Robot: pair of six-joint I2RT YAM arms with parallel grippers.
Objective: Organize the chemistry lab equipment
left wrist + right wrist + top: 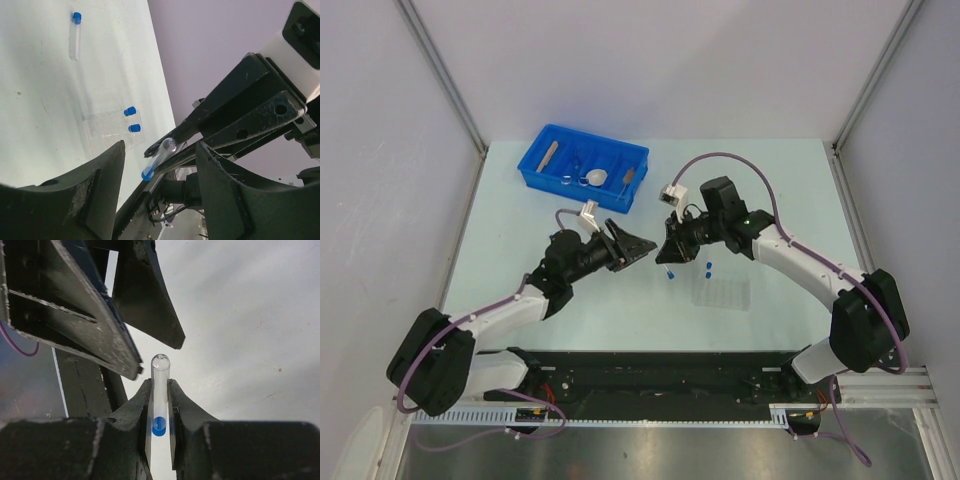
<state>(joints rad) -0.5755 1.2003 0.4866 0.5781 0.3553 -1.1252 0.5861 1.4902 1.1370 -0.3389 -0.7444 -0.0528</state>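
**Top view.** The right pincer [669, 256] is closed on a blue-capped tube. The left pincer [642, 250] sits just beside it, almost tip to tip, with its jaws apart and nothing in them. The clear tube rack [722, 292] lies on the tabletop [520, 230], near the right pincer on its arm's side. The blue bin [582, 165] is beyond the left pincer. It holds one flat wooden stick [549, 153], one small white dish [597, 177] and one brown-handled tool [628, 178]. I cannot make out the tongs with certainty.

**Left wrist view.** Between the spread left fingers [100, 180], the right pincer shows clamped on a blue-capped tube [161, 156], which touches neither left finger. Past the pincers, two racked tubes [130, 111] stand in the rack. One loose tube [75, 37] lies flat on the tabletop, well beyond the rack.
- Tube count: four (one held, two racked, one loose).
- Rack count: one.

**Right wrist view.** The held tube is pinched along its barrel. Its cap sticks out past the fingers, and its rounded end pokes out toward the left pincer's tips.

**Handling (judgement).**
- The tube looks light, rigid, smooth and thin-walled, so it is likely to slip or crack under a hard squeeze.
- The best hold is mid-barrel, across the width, with gentle closure.
- The free ends are the only parts a second pincer could grip.
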